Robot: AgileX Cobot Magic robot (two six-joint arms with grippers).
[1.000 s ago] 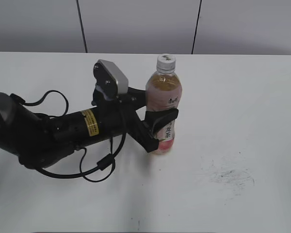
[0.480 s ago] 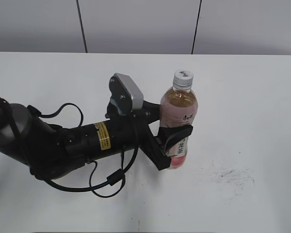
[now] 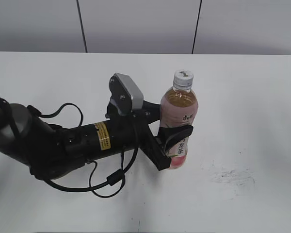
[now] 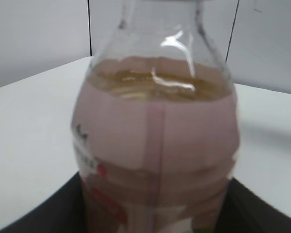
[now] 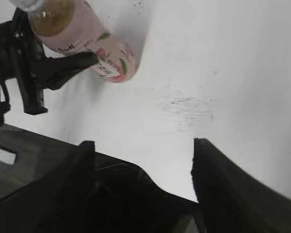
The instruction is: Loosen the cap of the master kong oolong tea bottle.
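The master kong oolong tea bottle [image 3: 179, 111] stands upright on the white table [image 3: 242, 116], amber tea inside, pale pink label. Its white cap [image 3: 183, 77] sits on top with a small dark mark. My left gripper [image 3: 170, 141] is shut on the bottle's lower half. In the left wrist view the bottle [image 4: 155, 141] fills the frame between the dark jaws and the cap is cut off at the top. My right gripper [image 5: 140, 150] is open and empty over the table, right of the bottle [image 5: 82, 34]. In the exterior view only a dark sliver of it shows at the right edge.
A patch of dark scuff marks [image 3: 233, 177] lies on the table right of the bottle, also in the right wrist view [image 5: 186, 104]. Grey wall panels stand behind the table's far edge. The left arm's black cable [image 3: 106, 182] loops on the table.
Between one second and half a second ago my left gripper carried the bottle right and toward the front. Since then it has stayed still. A dark sliver has appeared at the right edge.
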